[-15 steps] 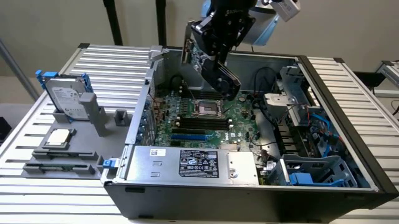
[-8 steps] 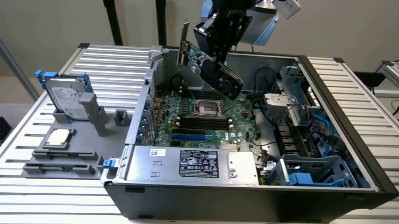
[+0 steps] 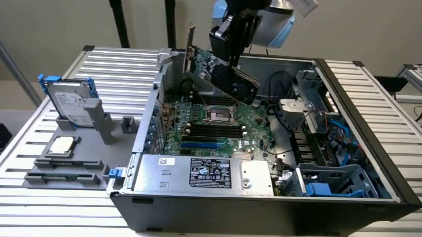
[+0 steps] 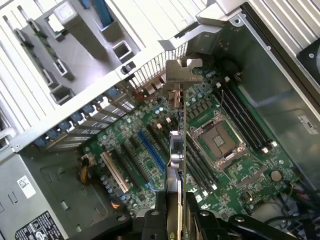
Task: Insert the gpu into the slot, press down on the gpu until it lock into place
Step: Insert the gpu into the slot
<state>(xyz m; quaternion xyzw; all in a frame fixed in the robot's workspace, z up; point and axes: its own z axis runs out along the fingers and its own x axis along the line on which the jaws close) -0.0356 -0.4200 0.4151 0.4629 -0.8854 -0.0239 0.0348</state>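
Note:
The gpu hangs tilted in the air over the back half of the open computer case, its metal bracket toward the case's rear wall. My gripper is shut on it from above. In the wrist view the gpu runs edge-on away from my gripper, and its silver bracket is at the far end. The blue slot lies on the motherboard nearer the power supply, well below the card. In the wrist view the slot sits beside the card's edge line, apart from it.
A silver labelled power supply fills the case's front. The CPU socket and black memory slots lie under the card. Cables and a blue drive cage crowd the exterior view's right. A hard drive stands on a grey holder outside the case.

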